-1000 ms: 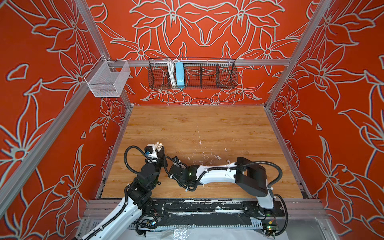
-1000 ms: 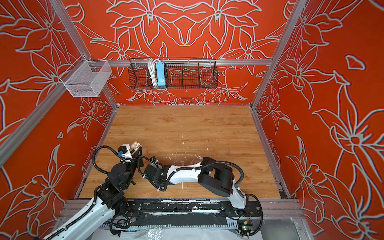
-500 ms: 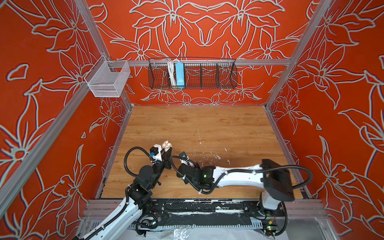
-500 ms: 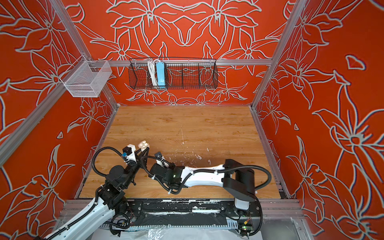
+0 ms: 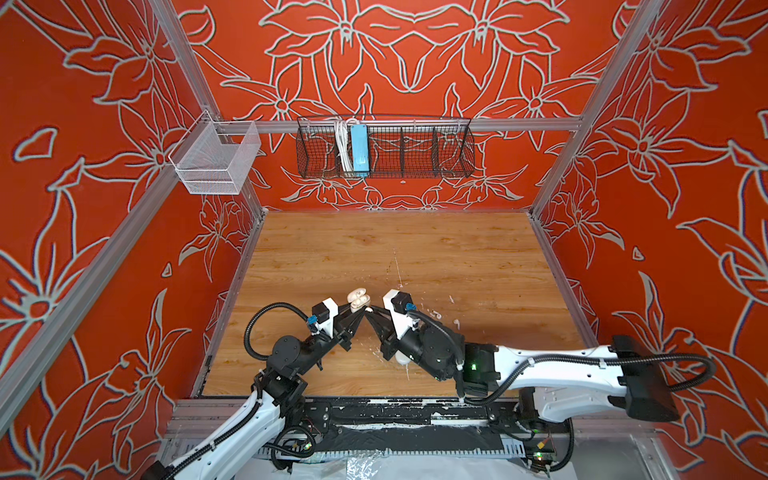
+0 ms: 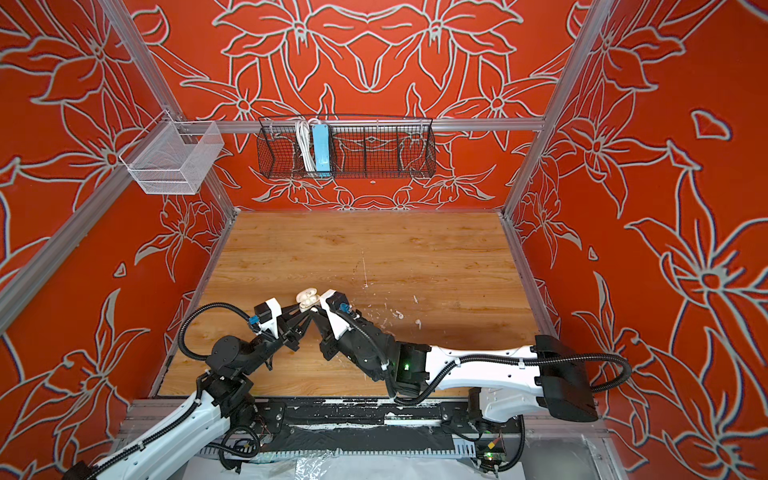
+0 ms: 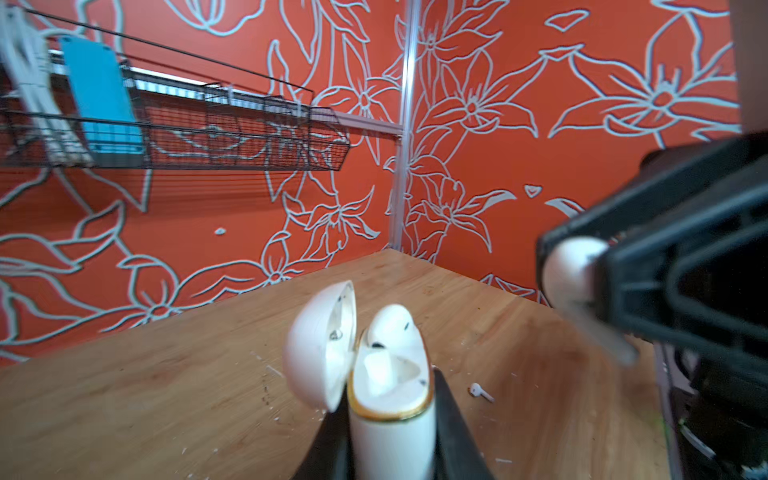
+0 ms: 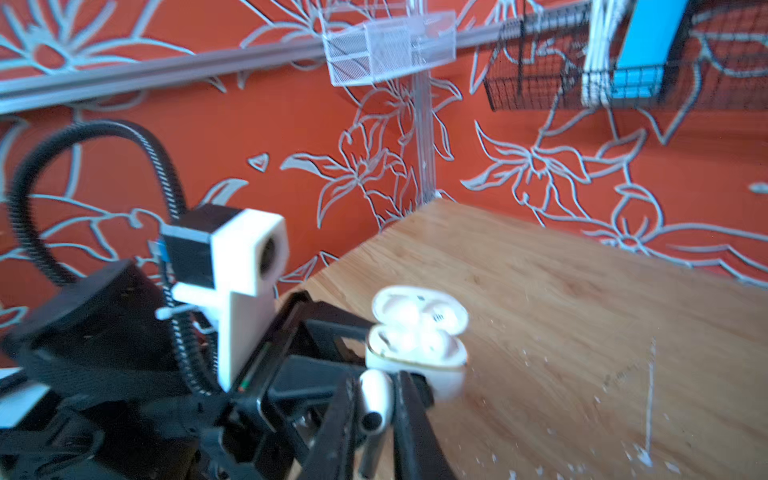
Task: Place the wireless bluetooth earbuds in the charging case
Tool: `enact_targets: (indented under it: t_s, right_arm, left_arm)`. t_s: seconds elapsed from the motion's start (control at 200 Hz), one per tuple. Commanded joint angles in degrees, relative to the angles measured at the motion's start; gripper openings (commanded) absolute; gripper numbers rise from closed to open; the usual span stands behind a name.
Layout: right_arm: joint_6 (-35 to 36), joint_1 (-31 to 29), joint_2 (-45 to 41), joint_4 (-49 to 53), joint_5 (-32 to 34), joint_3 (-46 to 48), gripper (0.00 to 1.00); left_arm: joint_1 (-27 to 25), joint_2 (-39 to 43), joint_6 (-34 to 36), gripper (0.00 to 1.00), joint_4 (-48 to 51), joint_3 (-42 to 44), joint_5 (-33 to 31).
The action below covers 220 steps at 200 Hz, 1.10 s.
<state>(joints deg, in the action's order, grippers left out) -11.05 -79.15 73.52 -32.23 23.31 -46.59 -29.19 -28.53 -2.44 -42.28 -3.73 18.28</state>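
The white charging case (image 7: 390, 419) stands upright with its lid (image 7: 320, 353) hinged open, and my left gripper (image 7: 390, 390) is shut on its body. One earbud (image 7: 392, 326) sits in a slot of the case. My right gripper (image 8: 376, 390) is shut on a second white earbud (image 8: 374, 395), held just beside the case (image 8: 415, 345) and apart from it. In both top views the case (image 5: 358, 300) (image 6: 306, 300) is lifted above the near middle of the table, with the left gripper (image 5: 353, 311) and right gripper (image 5: 369, 311) meeting tip to tip under it.
A loose earbud (image 7: 478, 390) lies on the wooden table (image 5: 457, 257) to the right of the grippers. A cream rounded thing (image 5: 402, 358) shows under the right arm. White flecks are scattered on the wood. A black wire basket (image 5: 384, 145) and a white mesh basket (image 5: 216, 160) hang high on the walls.
The left gripper has carried the case to the right and a little nearer the front. The right arm has swung out to the right, and its gripper has come up beside the case.
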Motion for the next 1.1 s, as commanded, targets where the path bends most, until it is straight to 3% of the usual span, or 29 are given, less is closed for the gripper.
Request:
enact_targets:
  t_s: [0.0,0.13,0.37,1.096]
  right_arm:
    - [6.8,-0.4,-1.2,-13.0,-8.4,2.2,0.07]
    - [8.9,-0.4,-0.2,-17.3,-9.5,2.9,0.07]
    - [10.6,-0.3,4.7,-35.4,-9.8,8.8,0.07]
    - [15.2,-0.5,10.8,-43.5,-7.4,10.6,0.0]
  left_arm:
    - [-0.6,-0.5,2.8,0.0,-5.6,-0.1,7.1]
    - [-1.4,-0.1,3.9,0.0,-5.9,-0.1,9.0]
    - [-4.6,1.2,6.3,0.0,-3.8,-1.9,12.5]
    - [-7.3,8.9,6.9,0.0,-0.5,-1.2,7.5]
